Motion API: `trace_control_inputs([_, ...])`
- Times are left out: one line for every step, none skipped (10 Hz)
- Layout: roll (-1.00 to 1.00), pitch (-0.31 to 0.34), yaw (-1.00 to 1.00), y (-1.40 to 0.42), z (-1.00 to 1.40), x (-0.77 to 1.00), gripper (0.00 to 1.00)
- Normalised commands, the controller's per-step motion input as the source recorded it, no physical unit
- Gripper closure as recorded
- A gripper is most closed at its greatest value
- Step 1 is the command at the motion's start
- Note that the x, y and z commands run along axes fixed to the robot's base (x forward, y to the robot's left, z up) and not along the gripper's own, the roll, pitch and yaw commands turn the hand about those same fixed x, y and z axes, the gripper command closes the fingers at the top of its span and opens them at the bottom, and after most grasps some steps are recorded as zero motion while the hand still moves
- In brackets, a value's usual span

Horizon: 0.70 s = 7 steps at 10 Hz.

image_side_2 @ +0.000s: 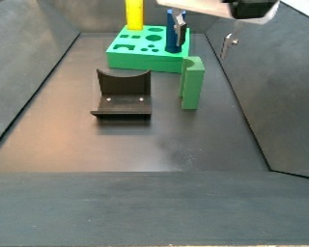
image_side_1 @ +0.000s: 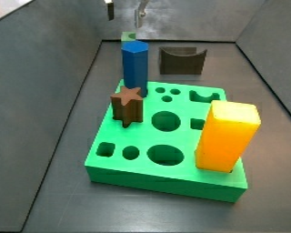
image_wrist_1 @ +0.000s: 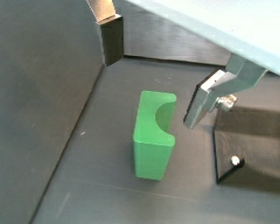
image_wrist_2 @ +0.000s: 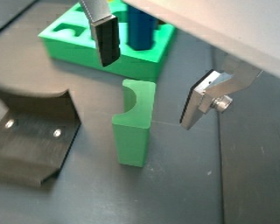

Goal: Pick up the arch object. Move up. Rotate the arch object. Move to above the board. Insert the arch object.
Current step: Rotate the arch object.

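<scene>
The arch object is here a green block with a half-round notch in one long side. It stands upright on the dark floor, and nothing is touching it. In a side view the arch object is just beside the fixture, at about 3 o'clock from it, and the board lies behind both, at about 12 o'clock from the fixture. The claw hangs over the arch object with its jaws spread wide and nothing between them. In a wrist view one silver finger and one finger with a dark pad are on opposite sides of the block, higher than its top. In the board stand a blue peg, a tall yellow block and a brown star block; the other holes are free.
</scene>
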Motion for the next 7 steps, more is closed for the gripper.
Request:
trace_control_inputs([0.01, 0.008, -1.0, 0.02, -0.03, 0.03, 0.0])
trace_control_inputs([0.01, 0.008, -1.0, 0.02, -0.03, 0.03, 0.0])
trace_control_inputs([0.01, 0.009, -1.0, 0.02, -0.03, 0.03, 0.0])
trace_control_inputs([0.01, 0.009, -1.0, 0.02, -0.03, 0.03, 0.0])
trace_control_inputs([0.01, 0.011, -1.0, 0.02, -0.03, 0.03, 0.0])
trace_control_inputs([0.01, 0.012, -1.0, 0.02, -0.03, 0.03, 0.0])
trace_control_inputs([0.01, 0.013, -1.0, 0.02, -0.03, 0.03, 0.0])
